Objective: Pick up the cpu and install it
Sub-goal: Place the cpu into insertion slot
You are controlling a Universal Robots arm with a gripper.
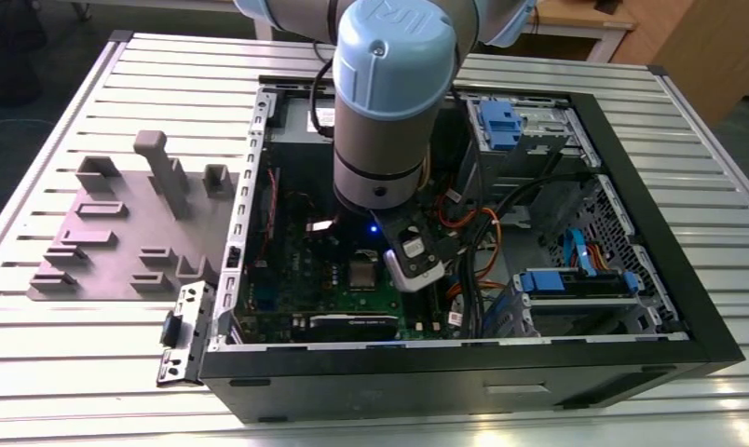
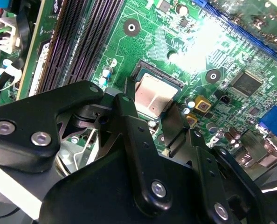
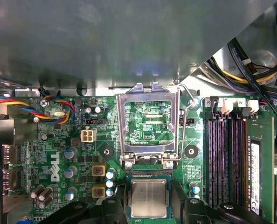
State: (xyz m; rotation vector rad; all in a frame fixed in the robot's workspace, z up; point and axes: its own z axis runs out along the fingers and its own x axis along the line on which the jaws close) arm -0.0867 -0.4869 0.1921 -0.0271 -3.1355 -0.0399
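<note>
One flat square cpu (image 3: 148, 198), silvery-grey top, paler rim

The hand (image 2: 150, 100) partly hides the cpu (image 2: 153, 88) in the second wrist view.

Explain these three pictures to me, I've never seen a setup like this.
The blue-grey jointed machine is a robot arm, reaching into an open black computer case that lies on a ribbed metal table. A camera off the arm took that picture. A grey moulded holder plate lies beside the case, on the exterior view's left. The other two pictures come from cameras at the arm's wrist, looking at the green circuit board. The small square silvery chip, the cpu, sits in its socket, with the hinged metal frame standing open. The black end effector is right at the chip; whether it grips it, I cannot tell.
</note>
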